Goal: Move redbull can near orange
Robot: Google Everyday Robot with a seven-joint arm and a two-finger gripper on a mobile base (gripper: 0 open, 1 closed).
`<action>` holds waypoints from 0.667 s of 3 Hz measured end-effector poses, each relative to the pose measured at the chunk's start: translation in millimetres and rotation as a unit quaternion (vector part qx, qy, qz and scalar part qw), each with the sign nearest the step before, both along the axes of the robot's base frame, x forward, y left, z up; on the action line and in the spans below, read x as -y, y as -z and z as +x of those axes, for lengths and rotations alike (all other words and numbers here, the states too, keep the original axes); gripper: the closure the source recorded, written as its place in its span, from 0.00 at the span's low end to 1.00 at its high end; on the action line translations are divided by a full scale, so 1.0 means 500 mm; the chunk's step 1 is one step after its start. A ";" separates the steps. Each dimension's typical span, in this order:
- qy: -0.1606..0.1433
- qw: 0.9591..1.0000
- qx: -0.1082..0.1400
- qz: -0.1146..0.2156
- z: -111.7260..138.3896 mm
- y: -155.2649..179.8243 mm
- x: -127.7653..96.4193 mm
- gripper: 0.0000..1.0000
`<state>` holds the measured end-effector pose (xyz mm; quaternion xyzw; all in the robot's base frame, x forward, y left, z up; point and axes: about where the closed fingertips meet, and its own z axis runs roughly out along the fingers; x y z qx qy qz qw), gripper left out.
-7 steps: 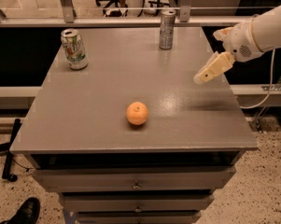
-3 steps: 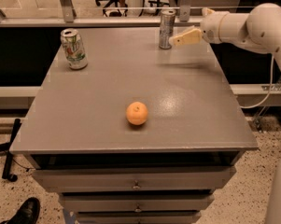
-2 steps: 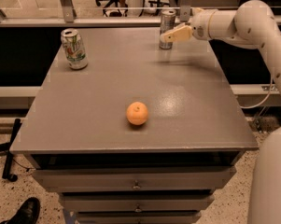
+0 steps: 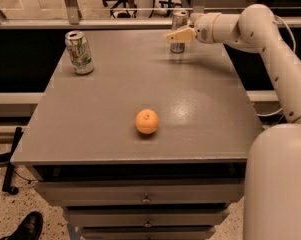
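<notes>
Arm (image 4: 262,26) low over table's (image 4: 90,134) far edge, pincer (image 4: 176,34) at redbull can (image 4: 180,19), grip unclear.

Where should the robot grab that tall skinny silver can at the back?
Around the middle of the tall slim silver can, from the right, where the claw is. It stands upright with straight round sides, so a sideways pinch should fit.

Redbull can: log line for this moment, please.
gripper: at redbull can | redbull can: upright, far side | orange: nearer, apart from can
</notes>
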<state>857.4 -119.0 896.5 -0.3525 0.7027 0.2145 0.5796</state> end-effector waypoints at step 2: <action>0.027 0.999 0.008 -0.024 0.015 0.006 0.056 0.64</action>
